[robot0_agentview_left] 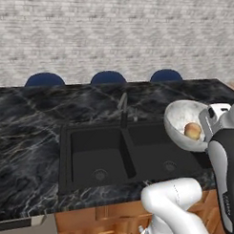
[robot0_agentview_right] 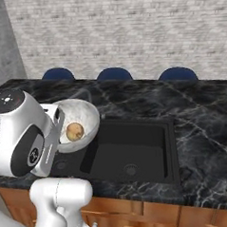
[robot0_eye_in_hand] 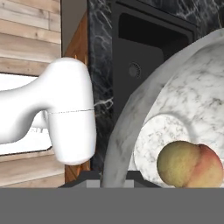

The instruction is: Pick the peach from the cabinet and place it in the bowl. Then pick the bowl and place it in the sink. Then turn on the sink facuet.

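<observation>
A: Holding the bowl [robot0_agentview_left: 185, 122] up off the counter [robot0_agentview_left: 32, 135], tilted w/ its open side facing the cameras, over the right-hand basin of the sink [robot0_agentview_left: 132, 153] near the back right corner.

B: Peach [robot0_agentview_left: 192, 130]?

A: Inside the bowl, resting low against the marbled wall. Same in the right base view, peach [robot0_agentview_right: 74, 131] in bowl [robot0_agentview_right: 85, 119], and big in the hand view, peach [robot0_eye_in_hand: 189, 164] w/ bowl [robot0_eye_in_hand: 183, 96] around it.

B: Gripper [robot0_eye_in_hand: 113, 179]?

A: Pinching the bowl's rim at the bottom of the hand view; tips barely show either side of the rim.

B: Faucet [robot0_agentview_left: 123, 109]?

A: Behind the divider btw the two basins, at the sink's back edge. Lever too small to read.

B: Anything else?

A: Three blue chair backs [robot0_agentview_left: 108, 78] past the counter's far edge, brick wall [robot0_agentview_left: 117, 33] behind.
</observation>
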